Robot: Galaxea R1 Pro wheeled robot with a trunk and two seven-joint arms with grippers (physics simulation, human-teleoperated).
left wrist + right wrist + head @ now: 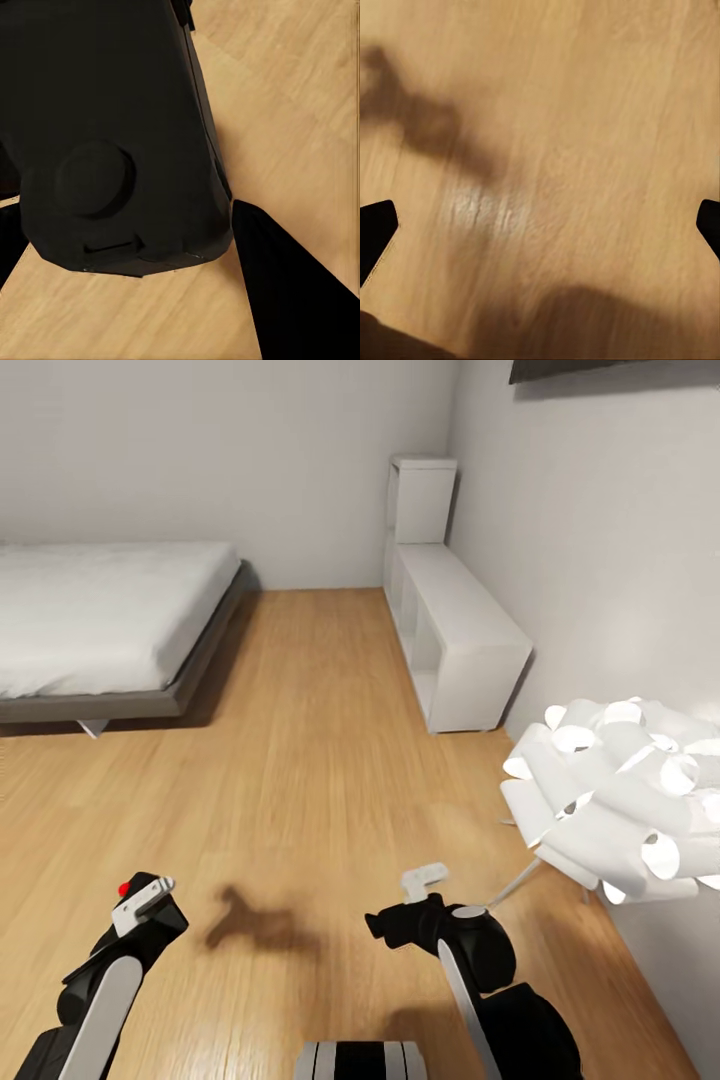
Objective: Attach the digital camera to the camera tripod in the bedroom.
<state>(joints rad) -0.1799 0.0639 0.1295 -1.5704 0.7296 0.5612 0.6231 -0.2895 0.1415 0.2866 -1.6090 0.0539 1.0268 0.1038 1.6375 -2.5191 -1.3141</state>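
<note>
The digital camera [112, 142] sits clamped in the left gripper [145, 915], low at the robot's left above the wooden floor [330, 740]. The right gripper [540, 225] hangs empty, jaws spread wide. Risk: with the floor lamp [620, 800] close on the right, a turn of the base could clip it, or jolt the camera loose.

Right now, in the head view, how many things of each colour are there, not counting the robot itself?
White: 2, the low shelf unit and the petal floor lamp.
Grey frame with white mattress: 1, the bed.
Black: 2, the digital camera held in the left gripper and the dark panel on the wall at the top right.
Total: 5.
</note>
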